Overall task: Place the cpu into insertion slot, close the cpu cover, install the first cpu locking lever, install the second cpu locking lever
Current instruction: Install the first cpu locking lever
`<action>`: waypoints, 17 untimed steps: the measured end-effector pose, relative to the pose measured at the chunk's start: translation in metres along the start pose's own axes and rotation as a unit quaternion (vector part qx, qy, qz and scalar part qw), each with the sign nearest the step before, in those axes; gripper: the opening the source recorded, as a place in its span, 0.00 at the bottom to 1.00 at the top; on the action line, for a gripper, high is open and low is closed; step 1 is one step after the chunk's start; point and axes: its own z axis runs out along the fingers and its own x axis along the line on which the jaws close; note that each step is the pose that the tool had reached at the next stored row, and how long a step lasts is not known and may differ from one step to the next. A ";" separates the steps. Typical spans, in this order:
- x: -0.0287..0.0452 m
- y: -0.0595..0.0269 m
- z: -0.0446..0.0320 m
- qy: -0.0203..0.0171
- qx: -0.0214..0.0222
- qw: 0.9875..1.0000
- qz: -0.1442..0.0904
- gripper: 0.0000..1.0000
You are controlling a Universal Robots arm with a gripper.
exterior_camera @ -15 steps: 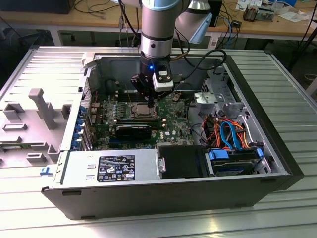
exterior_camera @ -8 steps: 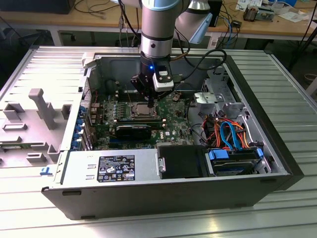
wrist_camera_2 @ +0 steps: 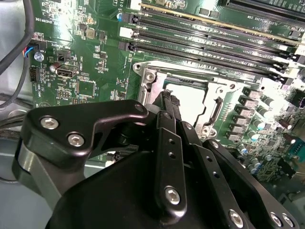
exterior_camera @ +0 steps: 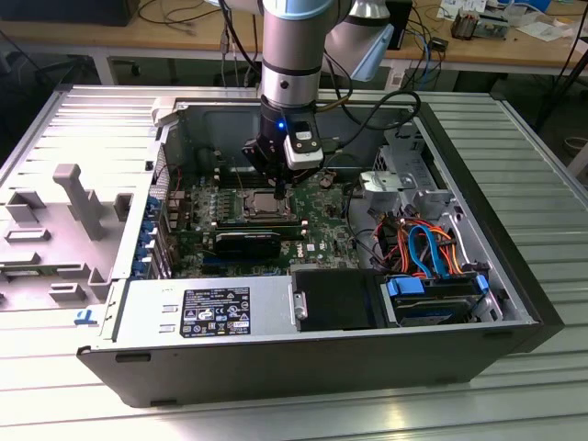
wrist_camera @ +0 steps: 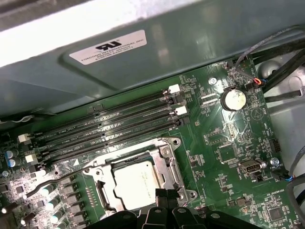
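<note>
The cpu [wrist_camera: 135, 185], a flat silvery square, lies in the insertion slot [exterior_camera: 265, 206] on the green board. The silver cpu cover [wrist_camera: 164, 160] lies flat around it, and the chip's top shows through its window in both wrist views. My gripper [wrist_camera: 165, 194] hangs right over the socket's edge, its two black fingertips [wrist_camera_2: 165, 99] shut together at the rim of the cpu cover [wrist_camera_2: 148, 78], with nothing visible between them. A thin dark locking lever [wrist_camera: 59, 179] runs out along one side of the socket. The other lever [wrist_camera_2: 218, 109] lies along the opposite side.
Long black memory slots [wrist_camera: 109, 121] run beside the socket. A round coin battery [wrist_camera: 233, 98] sits on the board. In the exterior view the open case [exterior_camera: 514, 303] holds a power supply [exterior_camera: 207, 310], a black heatsink block [exterior_camera: 248, 243], drive bays and bundled cables [exterior_camera: 423, 243].
</note>
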 end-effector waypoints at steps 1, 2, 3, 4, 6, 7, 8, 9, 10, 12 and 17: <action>0.0000 0.0000 0.0000 0.000 0.000 1.000 -0.001 0.11; 0.0000 0.0000 0.0000 0.000 0.000 1.000 -0.002 0.11; 0.0000 0.0000 0.0000 0.000 0.000 1.000 -0.002 0.11; 0.0000 0.0000 0.0000 0.000 0.000 1.000 -0.003 0.11; 0.0000 0.0000 0.0000 0.000 0.000 1.000 -0.005 0.11; 0.0000 0.0000 0.0000 0.000 0.000 1.000 -0.005 0.11; 0.0000 0.0000 0.0000 0.000 0.000 1.000 -0.006 0.11; 0.0000 0.0000 0.0000 -0.001 0.000 1.000 -0.007 0.11; 0.0000 0.0000 0.0000 -0.001 0.000 1.000 -0.008 0.11; 0.0000 0.0000 0.0000 -0.001 0.000 1.000 -0.009 0.11; 0.0000 0.0000 0.0000 -0.001 0.000 1.000 -0.012 0.11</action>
